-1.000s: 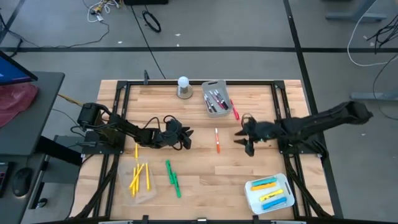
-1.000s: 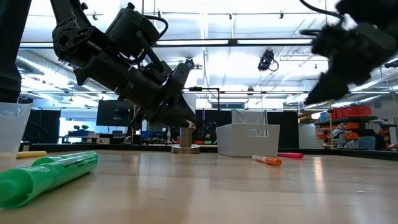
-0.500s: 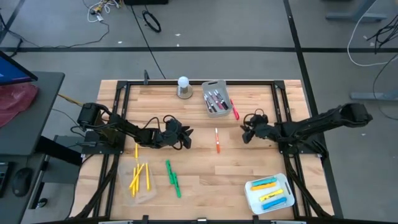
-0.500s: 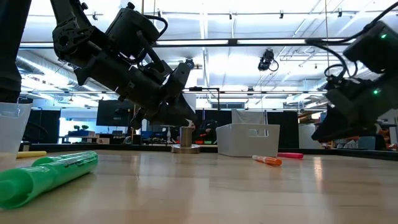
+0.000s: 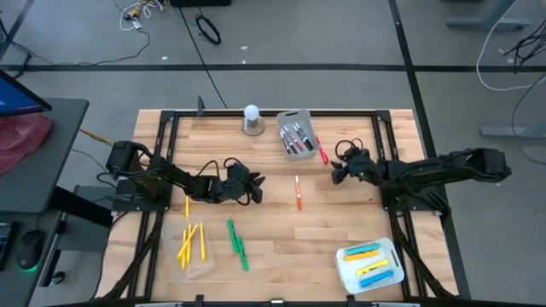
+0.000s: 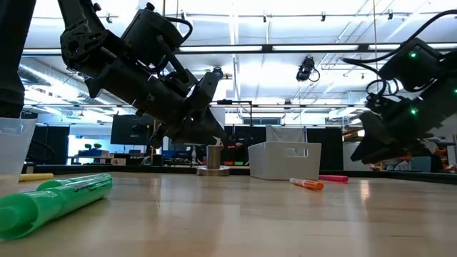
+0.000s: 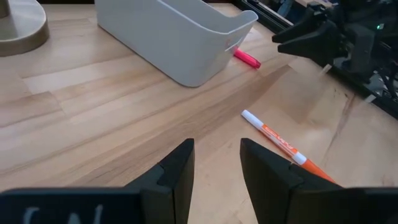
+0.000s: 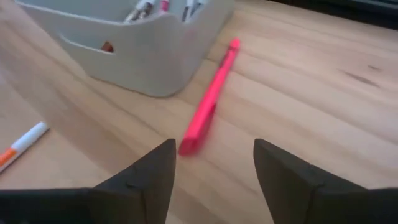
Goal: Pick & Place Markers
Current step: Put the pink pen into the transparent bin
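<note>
The right gripper [image 5: 334,176] hangs low over the pale, grained wooden table [image 5: 273,247], its dark fingers [image 8: 143,180] spread wide and empty. Just ahead of them lies a slim pink marker [image 8: 208,102] flat on the boards, right beside the rounded grey plastic bin [image 8: 124,50], where a few more markers poke up, though their colours are hard to make out. An orange marker with a white end [image 5: 298,192] lies mid-table, apart from both arms. The left gripper [image 7: 214,165] waits near it, fingers narrowly parted, holding nothing.
</note>
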